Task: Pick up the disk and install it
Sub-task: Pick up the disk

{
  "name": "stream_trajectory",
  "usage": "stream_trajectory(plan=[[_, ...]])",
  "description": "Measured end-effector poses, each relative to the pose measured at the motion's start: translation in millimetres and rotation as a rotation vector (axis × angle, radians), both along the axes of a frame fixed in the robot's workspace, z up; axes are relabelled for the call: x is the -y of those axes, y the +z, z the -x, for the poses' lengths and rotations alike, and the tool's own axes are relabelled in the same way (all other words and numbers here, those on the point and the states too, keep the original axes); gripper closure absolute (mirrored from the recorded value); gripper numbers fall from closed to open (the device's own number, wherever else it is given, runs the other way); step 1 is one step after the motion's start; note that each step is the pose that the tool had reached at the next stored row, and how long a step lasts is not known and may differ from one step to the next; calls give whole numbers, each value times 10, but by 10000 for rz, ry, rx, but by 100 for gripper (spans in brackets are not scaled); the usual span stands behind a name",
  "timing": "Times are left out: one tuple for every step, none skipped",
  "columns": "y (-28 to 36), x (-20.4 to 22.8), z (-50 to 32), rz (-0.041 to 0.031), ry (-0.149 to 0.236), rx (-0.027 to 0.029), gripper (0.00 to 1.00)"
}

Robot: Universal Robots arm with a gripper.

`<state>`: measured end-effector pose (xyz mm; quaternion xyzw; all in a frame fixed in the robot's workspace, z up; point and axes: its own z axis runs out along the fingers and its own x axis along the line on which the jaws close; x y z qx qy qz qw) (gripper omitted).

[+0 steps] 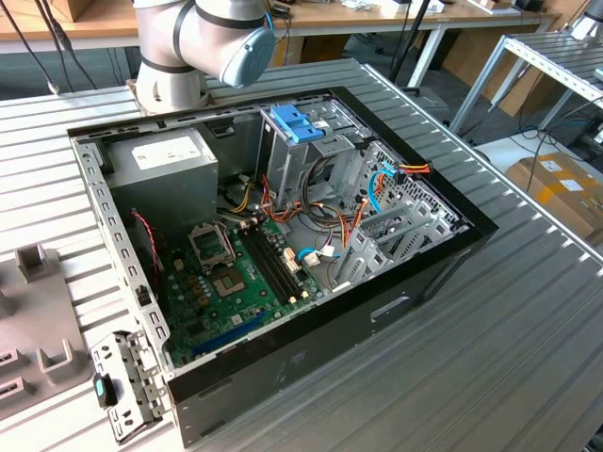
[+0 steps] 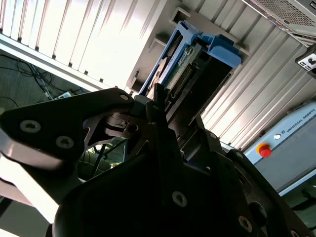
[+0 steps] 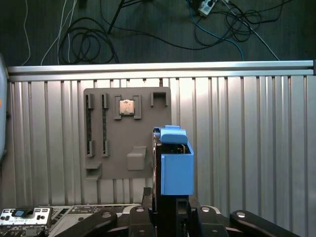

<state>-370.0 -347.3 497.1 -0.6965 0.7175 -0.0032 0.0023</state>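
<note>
Ribbed metal tabletop [image 1: 528, 311] carries an open computer case [image 1: 283, 381] in the exterior view. Its motherboard is exposed, and a metal drive cage [image 1: 300, 141] topped in blue plastic stands near the far wall. We note the robot arm [image 1: 203, 33] at that view's upper edge, behind the case.

In the first wrist view we find the pincer [image 3: 167, 210] clamped on the disk [image 3: 157, 168]. The disk stands on edge out of the jaws, inside a blue carrier [image 3: 176, 168]. Beyond it lie the tabletop and a grey fixture tray [image 3: 126, 140], and the disk appears held clear of both. The second wrist view shows the disk's [image 2: 181, 74] green circuit board and connector edge seated in the same carrier, with one finger [image 2: 158, 98] lying alongside.

Assessment: the pick-up is done and the disk is in carriage over the tray, not the case. Installation is not yet done. In our judgement, what is left calls for squaring the disk to a free bay of the cage and a straight, gentle entry, since cables [image 1: 330, 226] crowd that corner. We cannot tell which bay is free.
</note>
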Motion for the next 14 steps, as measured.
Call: stream_trajectory(plan=[[0, 0, 0, 0, 0, 0, 65], [0, 0, 0, 0, 0, 0, 65], [0, 0, 0, 0, 0, 0, 65], [0, 0, 0, 0, 0, 0, 65], [0, 0, -1, 0, 0, 0, 65], [0, 0, -2, 0, 0, 0, 65], [0, 0, -2, 0, 0, 0, 65], [0, 0, -4, 0, 0, 0, 65], [0, 0, -10, 0, 1, 0, 65], [0, 0, -15, 1, 0, -1, 65], [0, 0, -21, 0, 0, 0, 65], [0, 0, -26, 0, 0, 0, 65], [0, 0, -31, 0, 0, 0, 65], [0, 0, -39, 0, 0, -1, 65]])
